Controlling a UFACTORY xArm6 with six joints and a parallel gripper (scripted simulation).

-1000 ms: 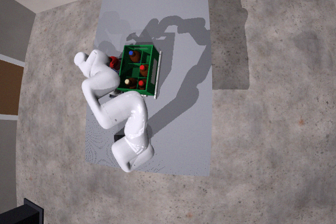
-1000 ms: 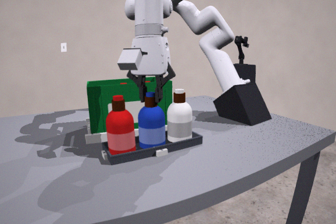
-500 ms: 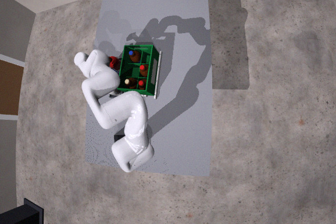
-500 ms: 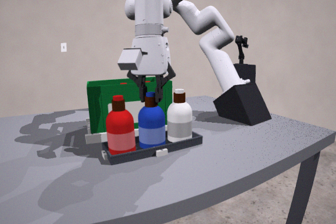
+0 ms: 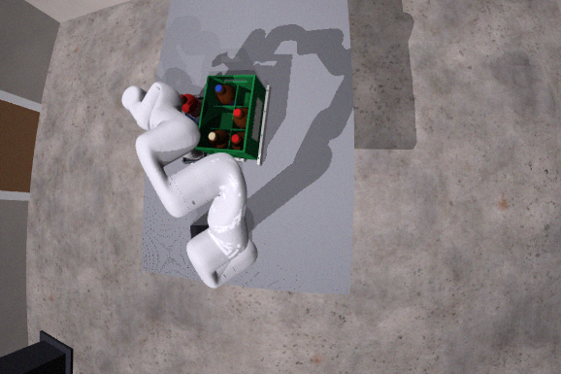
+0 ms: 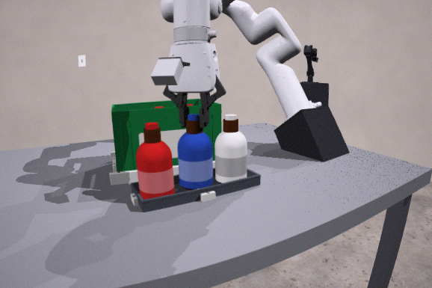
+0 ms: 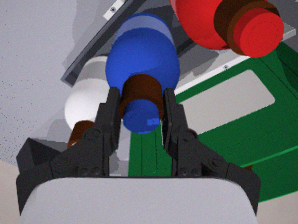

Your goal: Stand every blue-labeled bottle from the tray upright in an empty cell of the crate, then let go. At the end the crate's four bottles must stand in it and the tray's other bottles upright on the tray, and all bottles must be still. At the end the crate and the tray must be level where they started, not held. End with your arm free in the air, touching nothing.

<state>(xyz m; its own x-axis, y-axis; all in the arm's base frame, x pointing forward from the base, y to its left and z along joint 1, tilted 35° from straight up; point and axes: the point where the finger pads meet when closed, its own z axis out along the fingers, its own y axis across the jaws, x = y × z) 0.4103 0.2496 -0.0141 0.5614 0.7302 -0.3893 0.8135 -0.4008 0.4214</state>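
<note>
The white arm (image 6: 276,38) reached over from its dark wedge-shaped base (image 6: 321,139) and pointed straight down above the tray (image 6: 239,184); the end effector (image 6: 193,114) was clamped on the brown neck of the blue-labeled bottle (image 6: 195,158), one dark finger on each side just under the blue cap, as the wrist view (image 7: 143,106) also showed. That bottle stood upright in the middle of the tray's row; its base sat level with its neighbours' and looked to rest on the tray, though the tray's rim hid the contact. A red-labeled bottle (image 6: 155,165) stood upright just beside it on one side; a white-labeled bottle (image 6: 230,152) stood upright just beside it on the other; the three were close together, and whether they touched could not be told.

The tray was dark, shallow and rectangular, with small pale tabs on its edges; it lay flat on the grey worktop (image 6: 299,218). Directly behind it stood the green crate (image 6: 127,128), with a pale window in its near wall. From above, the crate (image 5: 257,113) showed six cells in two columns; four held brown bottles: one with a blue cap (image 5: 218,87), two with red caps (image 5: 237,112) (image 5: 236,138), one with a pale cap (image 5: 212,136); one cell in each column held no bottle. A small camera on a stand (image 6: 311,61) rose behind the arm's base.
</note>
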